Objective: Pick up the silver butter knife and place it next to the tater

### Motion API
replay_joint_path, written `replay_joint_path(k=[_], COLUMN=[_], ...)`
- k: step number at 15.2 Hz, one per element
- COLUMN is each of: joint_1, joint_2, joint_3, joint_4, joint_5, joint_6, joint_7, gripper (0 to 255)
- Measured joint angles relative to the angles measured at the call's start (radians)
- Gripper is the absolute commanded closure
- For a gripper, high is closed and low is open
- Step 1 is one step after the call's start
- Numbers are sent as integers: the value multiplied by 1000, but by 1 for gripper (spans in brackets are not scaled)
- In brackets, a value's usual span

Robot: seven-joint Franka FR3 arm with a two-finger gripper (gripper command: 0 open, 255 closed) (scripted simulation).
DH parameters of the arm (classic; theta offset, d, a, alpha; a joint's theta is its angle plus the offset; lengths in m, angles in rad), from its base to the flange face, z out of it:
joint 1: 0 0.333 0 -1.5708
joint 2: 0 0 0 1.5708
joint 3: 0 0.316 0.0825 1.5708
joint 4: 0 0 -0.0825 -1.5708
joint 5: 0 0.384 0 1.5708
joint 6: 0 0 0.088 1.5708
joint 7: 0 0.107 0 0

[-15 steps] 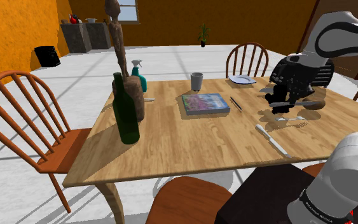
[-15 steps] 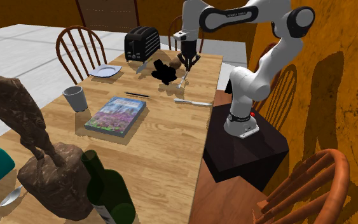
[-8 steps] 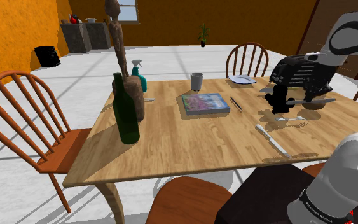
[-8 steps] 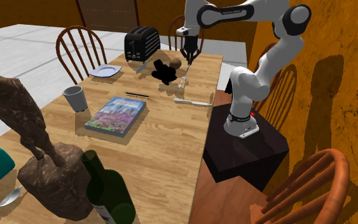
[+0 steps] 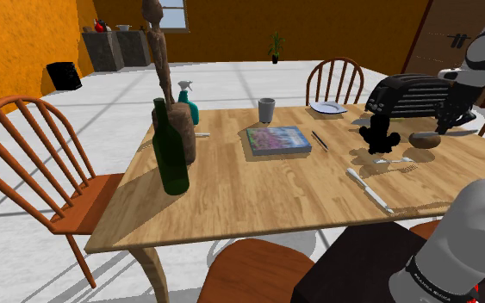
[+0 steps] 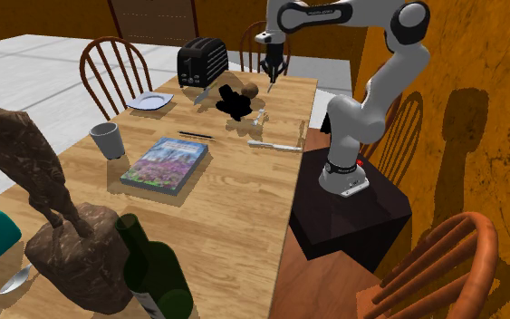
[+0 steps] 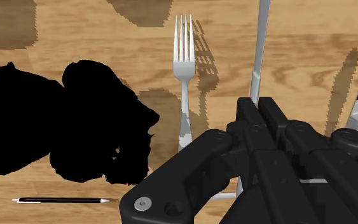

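My gripper (image 7: 258,111) is shut on a thin silver butter knife (image 7: 257,51), whose blade sticks out straight beyond the fingertips. Below it on the wooden table (image 7: 311,44) lie a silver fork (image 7: 184,63) and a solid black shape (image 7: 75,121). In the second exterior view the gripper (image 6: 269,76) hangs in the air just above and behind the brown potato (image 6: 251,90). The shoulder view shows the potato (image 5: 424,138) at the table's far right, with the gripper (image 5: 445,119) above it and slightly to the right.
A black toaster (image 6: 200,59) stands behind the potato, and a plate (image 6: 150,101) lies nearby. Another knife (image 5: 368,189) lies near the table edge by the stand. A book (image 5: 276,139), pen (image 5: 320,139), cup (image 5: 267,109), green bottle (image 5: 170,148) and wooden statue (image 5: 164,77) occupy the table.
The gripper has risen and moved toward the shoulder view's right, carrying the knife with it, away from the black shape and over the potato.
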Motion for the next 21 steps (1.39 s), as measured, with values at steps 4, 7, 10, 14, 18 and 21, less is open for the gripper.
replay_joint_path(k=[4,7,10,14,18,21], joint_1=[65,151,249,337,350,357], joint_2=[59,107,133,131,121,112], joint_3=[-139,-266,-398,-509,-538,-561], joint_4=[109,210,313,383,355,327], joint_5=[-10,-5,-6,-20,-36,-52], joint_6=[10,13,3,3,39,73], joint_7=[-101,-174,-240,-281,-275,-269], gripper=[255,255,255,255,255,255])
